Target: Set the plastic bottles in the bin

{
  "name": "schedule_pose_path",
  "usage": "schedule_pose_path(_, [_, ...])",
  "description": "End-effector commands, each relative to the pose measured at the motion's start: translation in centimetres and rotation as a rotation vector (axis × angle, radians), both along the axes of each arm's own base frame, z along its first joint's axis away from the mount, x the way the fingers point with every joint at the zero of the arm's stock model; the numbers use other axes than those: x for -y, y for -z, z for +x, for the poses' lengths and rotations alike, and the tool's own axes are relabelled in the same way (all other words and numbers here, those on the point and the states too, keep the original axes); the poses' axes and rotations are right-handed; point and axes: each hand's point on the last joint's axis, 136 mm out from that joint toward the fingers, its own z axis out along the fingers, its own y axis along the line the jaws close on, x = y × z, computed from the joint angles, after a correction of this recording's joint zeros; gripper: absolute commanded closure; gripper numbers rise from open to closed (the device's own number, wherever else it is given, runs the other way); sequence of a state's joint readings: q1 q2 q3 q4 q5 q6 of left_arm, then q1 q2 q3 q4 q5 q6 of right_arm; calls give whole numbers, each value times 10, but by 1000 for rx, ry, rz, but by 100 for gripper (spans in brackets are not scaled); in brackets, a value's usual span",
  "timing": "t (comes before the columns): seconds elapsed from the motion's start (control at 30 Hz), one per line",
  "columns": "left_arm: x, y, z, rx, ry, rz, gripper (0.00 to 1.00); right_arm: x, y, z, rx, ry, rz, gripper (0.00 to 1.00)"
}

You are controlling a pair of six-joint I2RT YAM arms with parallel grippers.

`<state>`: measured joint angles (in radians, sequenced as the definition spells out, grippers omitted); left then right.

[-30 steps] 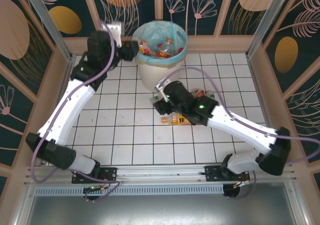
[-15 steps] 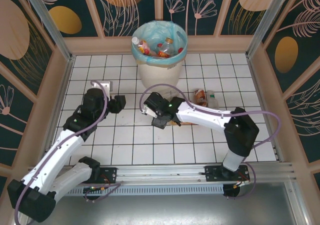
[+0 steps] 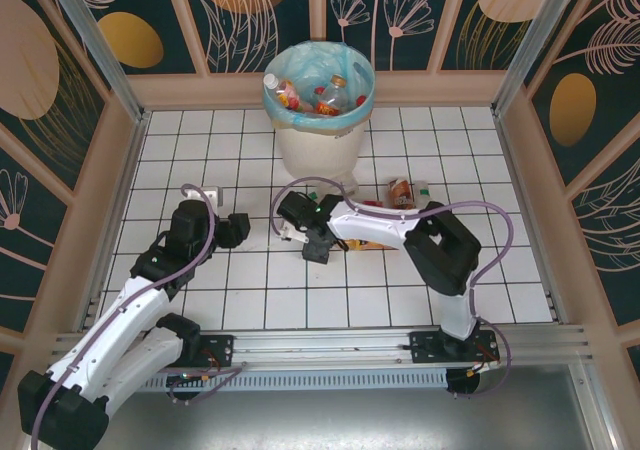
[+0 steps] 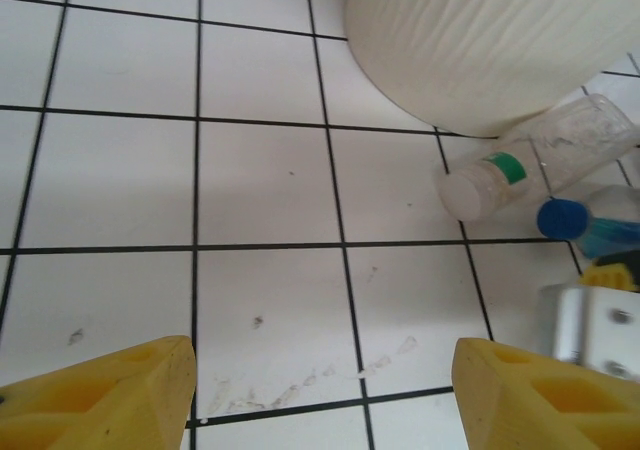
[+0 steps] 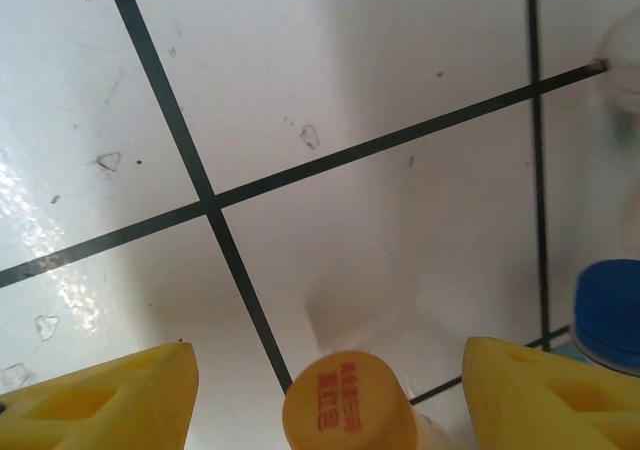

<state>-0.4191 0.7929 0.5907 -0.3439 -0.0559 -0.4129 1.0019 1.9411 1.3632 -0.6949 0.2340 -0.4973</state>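
**Both tools released, bottles lying by the bin**

In the left wrist view a clear bottle (image 4: 520, 165) with a white cap and a green band lies on its side. Its long axis slants from the cap at lower left up to the right, and its body is just beside the foot of the bin (image 4: 480, 40). Below it a blue-capped bottle (image 4: 562, 218) lies with its cap pointing left. In the right wrist view an orange cap (image 5: 345, 410) printed in red faces the lens. The body behind it is hidden, so its axis cannot be told.

The right tool (image 5: 328, 365) is released, its yellow fingers (image 5: 100, 400) standing either side of that cap with a gap on each side. The left tool (image 4: 320, 370) is released as well, with bare tile between its tips.

From above, the bin is round, off-white and finely ribbed, lined with a pale blue bag, at the far middle of the desk (image 3: 250, 290). Several plastic bottles (image 3: 330, 95) with red labels lie inside. A red-labelled bottle (image 3: 400, 191) lies on the desk to its right.

The desk is white tile with dark grid lines. It is walled by dark teal panels (image 3: 90, 30) with gold and cream leaves, set in wooden frames.
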Motion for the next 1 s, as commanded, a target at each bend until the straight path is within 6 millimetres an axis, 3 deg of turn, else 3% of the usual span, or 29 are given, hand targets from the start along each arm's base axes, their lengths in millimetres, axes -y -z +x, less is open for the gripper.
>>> schedule_pose_path(0.0, [15,-2,-2,8,78,-33,31,6,5,0,-22,-16,-52,28])
schedule_pose_path(0.2, [16,0,-1,9,85,-34,31,12,9,5,-29,8,-72,29])
schedule_pose_path(0.57, [11,-5,-1,31,63,-29,31,9,-1,2,-57,15,-55,61])
schedule_pose_path(0.97, [10,-9,0,45,51,-33,30,2,-45,-3,-30,66,68,72])
